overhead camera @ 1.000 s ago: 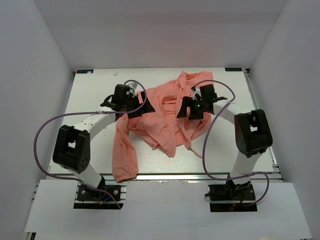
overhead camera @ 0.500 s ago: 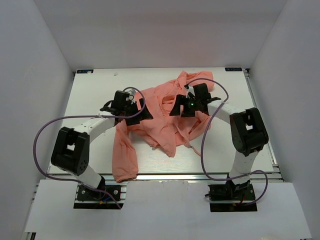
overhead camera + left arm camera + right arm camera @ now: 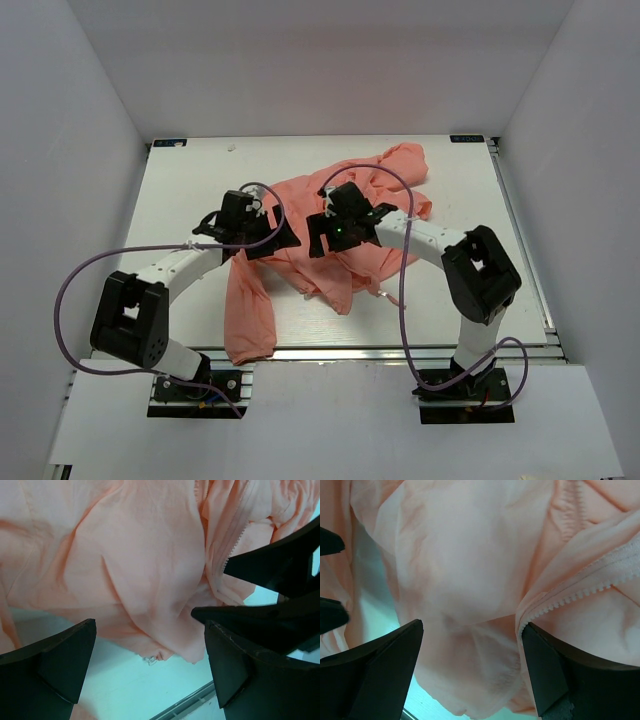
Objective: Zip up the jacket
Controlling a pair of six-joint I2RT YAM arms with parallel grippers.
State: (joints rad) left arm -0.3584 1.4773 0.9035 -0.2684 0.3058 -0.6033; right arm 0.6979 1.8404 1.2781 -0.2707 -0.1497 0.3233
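right gripper (image 3: 472, 625) gaped empty above the jacket (image 3: 460, 555), limp thin cloth; the zipper edge (image 3: 570, 600) beside one finger seemed the firmest hold.

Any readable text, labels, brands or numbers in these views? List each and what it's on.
No text can be read in any view.
The far-left corner sticker on the table: too small to read.
The far-right corner sticker: too small to read.
The jacket: no print, tag or brand shows in the top view or either wrist view.
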